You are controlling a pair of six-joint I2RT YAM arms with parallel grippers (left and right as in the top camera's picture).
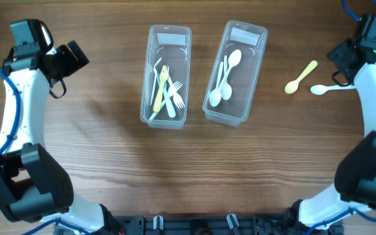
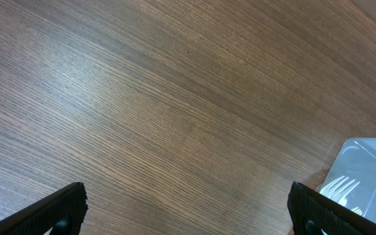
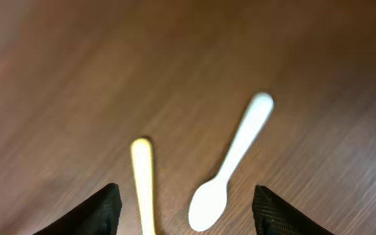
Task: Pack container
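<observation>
Two clear plastic containers stand on the wooden table. The left container [image 1: 166, 76] holds forks; its corner with a white fork shows in the left wrist view [image 2: 364, 183]. The right container [image 1: 235, 73] holds white spoons. A yellow spoon [image 1: 301, 78] and a white spoon [image 1: 323, 89] lie loose on the table at the right. My right gripper [image 3: 187, 209] is open above them, with the yellow spoon [image 3: 143, 183] and white spoon [image 3: 230, 163] between its fingers. My left gripper [image 2: 187, 212] is open and empty over bare table left of the fork container.
The right arm [image 1: 371, 78] runs along the table's right edge and the left arm [image 1: 18, 91] along the left edge. Bare wood lies in front of the containers.
</observation>
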